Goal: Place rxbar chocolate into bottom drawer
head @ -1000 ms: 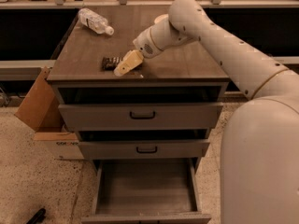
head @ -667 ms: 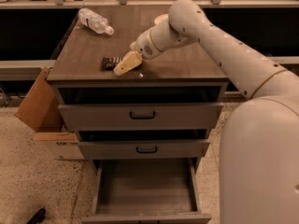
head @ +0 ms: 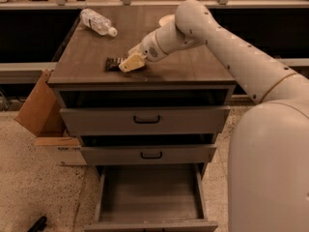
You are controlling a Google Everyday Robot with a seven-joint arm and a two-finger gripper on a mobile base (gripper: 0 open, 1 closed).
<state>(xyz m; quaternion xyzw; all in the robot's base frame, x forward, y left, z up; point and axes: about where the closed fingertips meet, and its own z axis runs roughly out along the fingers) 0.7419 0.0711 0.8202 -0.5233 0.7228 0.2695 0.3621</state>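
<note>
Gripper: on cabinet top, at chocolate bar; grip state cannot be told. Risk: shallow hold lets bar slip, missing open bottom drawer.

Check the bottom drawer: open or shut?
Open: the bottom drawer is pulled out, its bare grey floor showing. The tool is up on the cabinet top at the rxbar chocolate.
</note>
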